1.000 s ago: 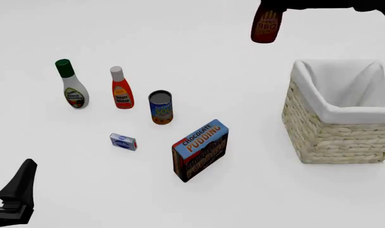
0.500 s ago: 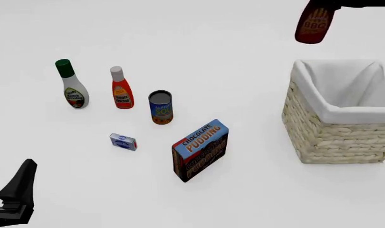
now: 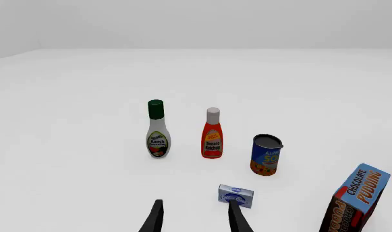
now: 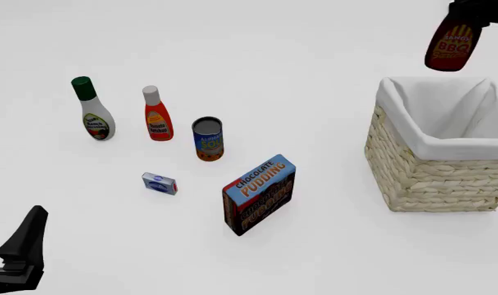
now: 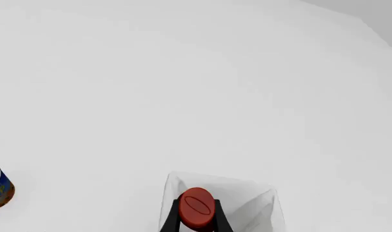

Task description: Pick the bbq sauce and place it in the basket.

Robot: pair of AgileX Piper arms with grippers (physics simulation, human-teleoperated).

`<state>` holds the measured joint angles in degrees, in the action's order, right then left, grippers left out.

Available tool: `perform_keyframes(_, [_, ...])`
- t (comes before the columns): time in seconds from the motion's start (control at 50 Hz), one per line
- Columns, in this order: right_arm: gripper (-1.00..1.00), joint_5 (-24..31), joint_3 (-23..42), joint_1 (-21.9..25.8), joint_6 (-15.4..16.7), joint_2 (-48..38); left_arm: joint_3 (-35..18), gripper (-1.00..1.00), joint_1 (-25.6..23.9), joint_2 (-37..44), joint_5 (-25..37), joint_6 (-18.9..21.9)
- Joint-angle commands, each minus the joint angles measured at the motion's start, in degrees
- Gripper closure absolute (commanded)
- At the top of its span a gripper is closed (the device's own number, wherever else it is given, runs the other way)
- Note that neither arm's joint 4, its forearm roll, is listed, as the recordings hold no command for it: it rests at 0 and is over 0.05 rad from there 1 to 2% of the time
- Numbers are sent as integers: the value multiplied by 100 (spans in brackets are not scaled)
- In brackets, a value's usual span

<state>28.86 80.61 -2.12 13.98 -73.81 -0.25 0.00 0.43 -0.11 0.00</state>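
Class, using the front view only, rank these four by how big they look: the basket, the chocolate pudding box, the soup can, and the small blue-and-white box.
Largest to smallest, as they appear:
1. basket
2. chocolate pudding box
3. soup can
4. small blue-and-white box

The gaps look clear, so nearness to the camera should not change this order.

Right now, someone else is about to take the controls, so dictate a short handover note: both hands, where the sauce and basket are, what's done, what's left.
Right hand: shut on the small dark reddish-brown bbq sauce bottle with the red cap, holding it in the air.
Left hand: open, holding nothing, low at the near left, close to a small blue-and-white packet.
Large square woven wicker basket with white cloth lining: on the table at the right, nothing visible in it.
Done: bottle picked up and brought above the basket; the right wrist view shows the cap over the lining.
Left: probably lower it into the basket, open the hand, then pull away.
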Motion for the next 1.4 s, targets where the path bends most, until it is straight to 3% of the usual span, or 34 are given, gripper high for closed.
perform_keyframes(0.02, [100,-113,-368,-362,-98,150,0,-100,0,0,0,0])
perform_keyframes(0.62, [100,-717,-1083,-862,-177,-209,0,-100,0,0,0,0])
perform_keyframes(1.4, [100,-1499,-1502,-1015,-274,-982,0,-100,0,0,0,0])
